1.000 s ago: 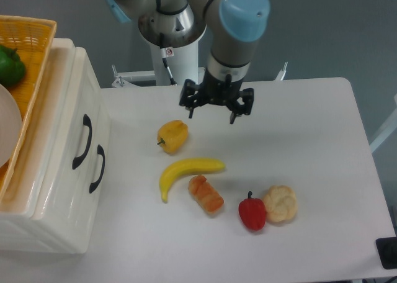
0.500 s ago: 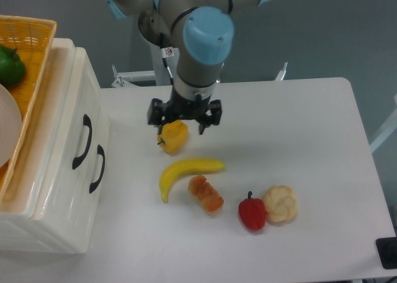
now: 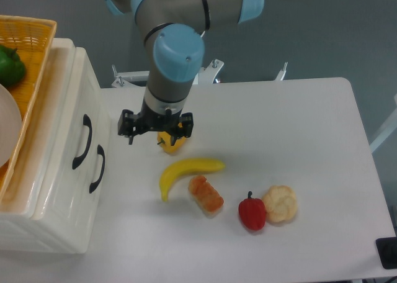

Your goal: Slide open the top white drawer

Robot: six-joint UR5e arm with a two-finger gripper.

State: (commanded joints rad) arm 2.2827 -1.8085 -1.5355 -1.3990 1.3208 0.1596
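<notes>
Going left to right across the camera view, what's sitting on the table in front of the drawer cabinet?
Banana → sushi-like toy food piece → red pepper → pale bread roll. The yellow pepper is left out: the gripper hangs partly over it, and it overlaps the banana's span.

end effector [image 3: 156,131] spread wide, above yellow pepper [image 3: 172,143] — top white drawer [image 3: 68,140] closed
</notes>
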